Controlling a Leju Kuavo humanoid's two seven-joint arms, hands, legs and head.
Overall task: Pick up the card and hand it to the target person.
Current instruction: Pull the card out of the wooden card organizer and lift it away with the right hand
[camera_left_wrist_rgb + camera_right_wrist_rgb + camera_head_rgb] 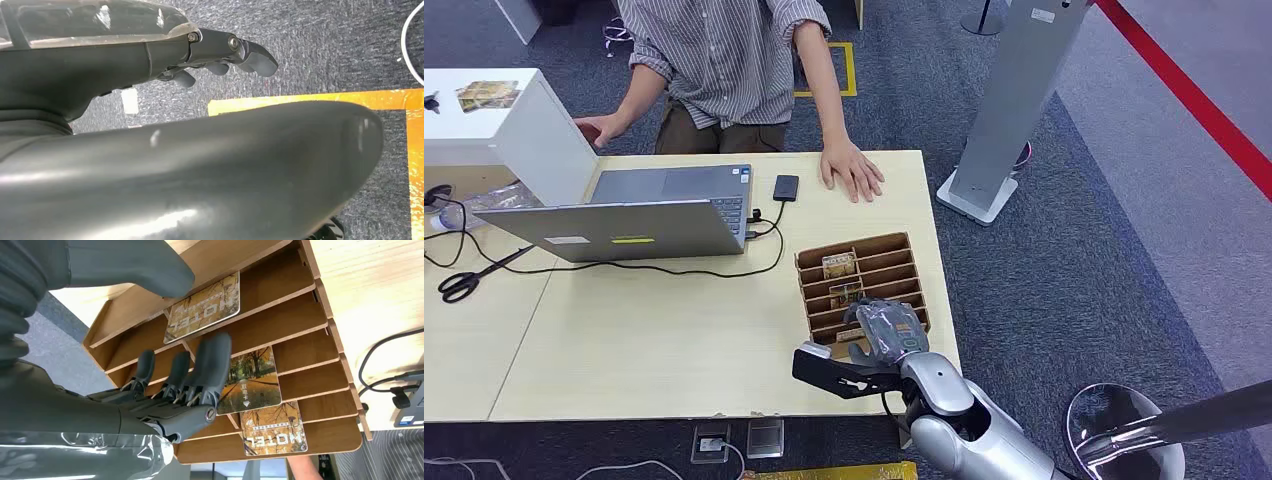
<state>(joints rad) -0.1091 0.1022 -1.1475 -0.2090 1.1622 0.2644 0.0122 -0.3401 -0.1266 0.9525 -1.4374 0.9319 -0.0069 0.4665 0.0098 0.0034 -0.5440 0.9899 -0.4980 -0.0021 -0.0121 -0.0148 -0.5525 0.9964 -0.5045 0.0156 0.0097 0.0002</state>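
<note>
Hovering my right robot hand (pixel 170 385), fingers half open and holding nothing, over the card (pixel 250 381) in the wooden rack (pixel 904 247) on the bench (pixel 674 340).

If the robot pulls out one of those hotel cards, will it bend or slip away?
Probably it stays stiff: the middle card stands flat and unbent in its slot of the wooden rack. It looks thin and glossy, so it may slide between the right hand's fingers. Likely very light, too.
</note>
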